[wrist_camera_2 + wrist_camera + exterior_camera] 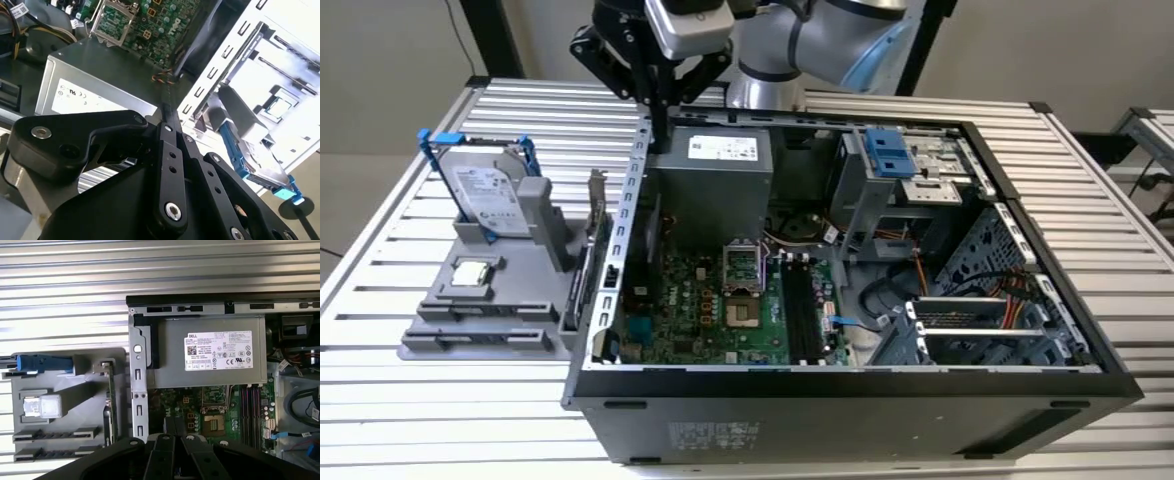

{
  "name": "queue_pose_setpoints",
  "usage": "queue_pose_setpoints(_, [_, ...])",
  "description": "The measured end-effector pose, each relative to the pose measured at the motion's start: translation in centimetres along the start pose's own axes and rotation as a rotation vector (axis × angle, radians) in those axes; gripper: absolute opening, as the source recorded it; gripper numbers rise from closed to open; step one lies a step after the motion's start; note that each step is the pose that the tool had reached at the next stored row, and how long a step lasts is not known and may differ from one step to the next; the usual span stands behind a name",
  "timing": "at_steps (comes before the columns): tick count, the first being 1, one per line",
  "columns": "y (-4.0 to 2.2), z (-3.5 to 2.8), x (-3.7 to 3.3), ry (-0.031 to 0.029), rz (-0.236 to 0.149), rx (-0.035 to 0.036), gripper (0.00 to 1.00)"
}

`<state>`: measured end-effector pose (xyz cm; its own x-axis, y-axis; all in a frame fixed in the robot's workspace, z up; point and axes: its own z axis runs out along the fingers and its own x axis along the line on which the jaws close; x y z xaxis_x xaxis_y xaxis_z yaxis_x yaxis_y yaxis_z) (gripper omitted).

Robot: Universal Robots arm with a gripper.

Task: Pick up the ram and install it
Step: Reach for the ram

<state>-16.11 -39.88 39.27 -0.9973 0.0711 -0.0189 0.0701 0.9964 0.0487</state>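
The tabletop [400, 420] was ribbed bare metal slats with a dull silver sheen. The computer case [854, 425] was matt black outside and bare grey sheet metal within. Its power supply [170, 355] was dull grey metal with a white paper label. The holder [480, 335], by the tabletop's edge on the exterior view's left, looked like matt grey plastic. The gripper [167, 112] was matt black with shiny metal screws.
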Motion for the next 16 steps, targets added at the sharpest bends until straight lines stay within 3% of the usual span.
queue_pose_setpoints(16, [-0.18,-0.09,2.60,0.0003,0.000,0.0000,0.00])
